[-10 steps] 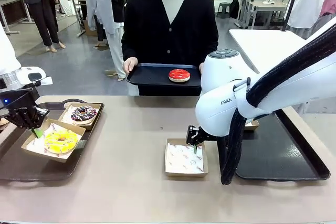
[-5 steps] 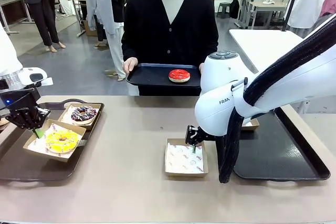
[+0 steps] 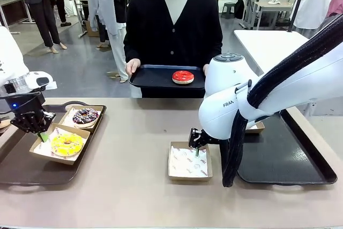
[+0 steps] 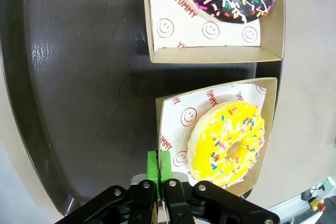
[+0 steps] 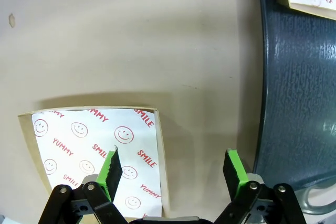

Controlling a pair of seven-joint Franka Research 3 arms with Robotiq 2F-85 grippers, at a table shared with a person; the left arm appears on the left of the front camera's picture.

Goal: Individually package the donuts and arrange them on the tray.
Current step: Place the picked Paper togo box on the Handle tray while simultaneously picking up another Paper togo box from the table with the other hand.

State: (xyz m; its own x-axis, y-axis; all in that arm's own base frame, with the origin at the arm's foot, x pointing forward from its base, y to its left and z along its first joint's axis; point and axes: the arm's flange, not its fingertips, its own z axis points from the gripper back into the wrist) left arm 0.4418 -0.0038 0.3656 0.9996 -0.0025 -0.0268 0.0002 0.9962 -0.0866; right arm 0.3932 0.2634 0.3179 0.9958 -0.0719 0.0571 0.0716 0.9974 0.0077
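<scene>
My left gripper (image 4: 161, 174) pinches the yellow donut's box (image 4: 265, 129) wall on the left tray (image 3: 16, 172); sprinkled one (image 3: 85, 116) boxed. Right gripper (image 5: 170, 174) wide over an empty box (image 3: 188, 161); red donut (image 3: 183, 76) unpacked.

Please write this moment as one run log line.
left hand: shut on yellow donut's box over left tray | right hand: open over empty box | red donut: on person's tray

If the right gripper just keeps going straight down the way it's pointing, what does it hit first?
Probably the right-hand wall of the empty brown cardboard box with smiley-print paper liner: the open right gripper straddles that edge, one finger over the liner, the other over the bare beige table. Depth is uncertain.
</scene>
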